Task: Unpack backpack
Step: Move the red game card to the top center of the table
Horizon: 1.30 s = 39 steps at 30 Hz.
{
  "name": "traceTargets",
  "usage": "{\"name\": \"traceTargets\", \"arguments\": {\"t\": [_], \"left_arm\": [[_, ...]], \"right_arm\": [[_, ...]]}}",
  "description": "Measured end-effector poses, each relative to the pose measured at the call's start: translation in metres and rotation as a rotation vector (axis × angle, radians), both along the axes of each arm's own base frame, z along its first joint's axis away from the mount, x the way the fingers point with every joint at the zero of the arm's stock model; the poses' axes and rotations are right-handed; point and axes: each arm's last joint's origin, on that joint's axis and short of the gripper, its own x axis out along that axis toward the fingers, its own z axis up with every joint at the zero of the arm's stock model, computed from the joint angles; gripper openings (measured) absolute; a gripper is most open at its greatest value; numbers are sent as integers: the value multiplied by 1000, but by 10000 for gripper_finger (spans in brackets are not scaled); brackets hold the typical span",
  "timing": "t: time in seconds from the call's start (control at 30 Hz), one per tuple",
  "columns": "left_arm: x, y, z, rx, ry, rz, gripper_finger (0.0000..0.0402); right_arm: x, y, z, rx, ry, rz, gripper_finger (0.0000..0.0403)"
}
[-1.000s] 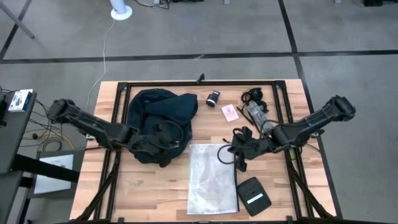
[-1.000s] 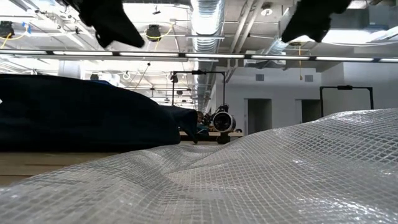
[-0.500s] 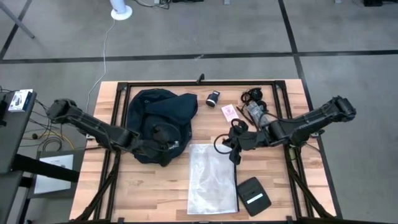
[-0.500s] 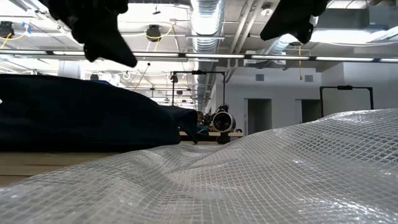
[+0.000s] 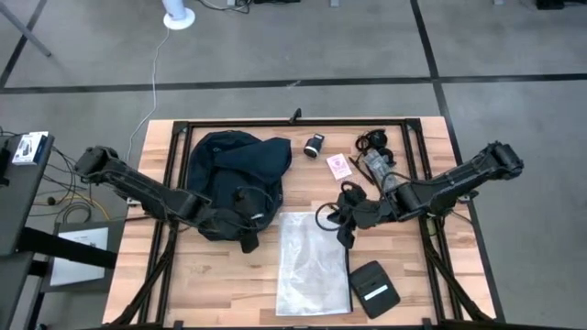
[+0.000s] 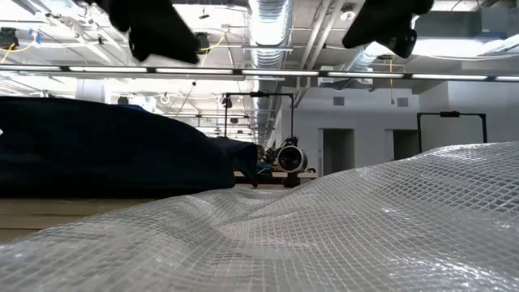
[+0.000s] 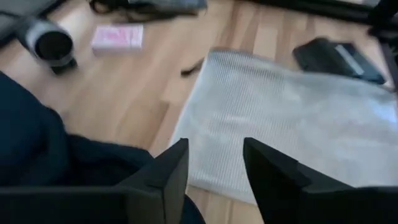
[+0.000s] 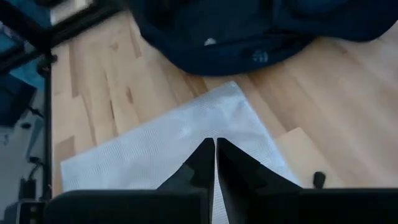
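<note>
Left gripper (image 5: 248, 240): fingers (image 7: 169, 180) parted, holding nothing, at the backpack's (image 5: 234, 179) near edge, beside the plastic bag (image 5: 312, 261). Right gripper (image 5: 344, 234): fingers (image 8: 205, 168) pressed together, empty, above the plastic bag's corner. Backpack lies on the table's (image 5: 229, 284) left half. Black pouch (image 5: 374, 289) near the bag.

light: even, overhead ceiling strips | shadows: soft | left wrist view: motion-blurred | low view foreground: unfocused
</note>
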Motion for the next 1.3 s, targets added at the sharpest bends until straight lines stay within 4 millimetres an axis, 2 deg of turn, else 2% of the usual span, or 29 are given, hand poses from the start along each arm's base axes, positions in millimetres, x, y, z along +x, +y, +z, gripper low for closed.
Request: {"name": "traceTargets", "arguments": {"t": [0.1,0.2,0.37,0.47,0.6,0.73,1.0,1.1,1.3], "left_arm": [[-12,5,18,17,-23,-22,161],[-30,15,31,32,-19,-20,166],[-54,27,35,52,57,-5,167],[-60,29,31,73,91,-15,166],[-57,28,18,91,82,-33,166],[-51,25,4,82,54,-54,166],[-36,20,-1,-22,-48,-91,166],[-28,22,-8,-65,-28,-72,165],[-13,25,-26,-107,27,-5,165]], "right_arm": [[7,6,-9,5,15,2,21],[18,10,-23,9,38,-11,50],[41,11,-40,30,-7,-35,106],[53,6,-45,64,-33,-73,141],[64,-4,-49,132,-19,-103,184],[67,-15,-52,199,0,-140,213],[68,-41,-48,138,23,-119,220],[66,-55,-49,114,60,-144,221],[54,-80,-59,86,231,-225,252]]}}
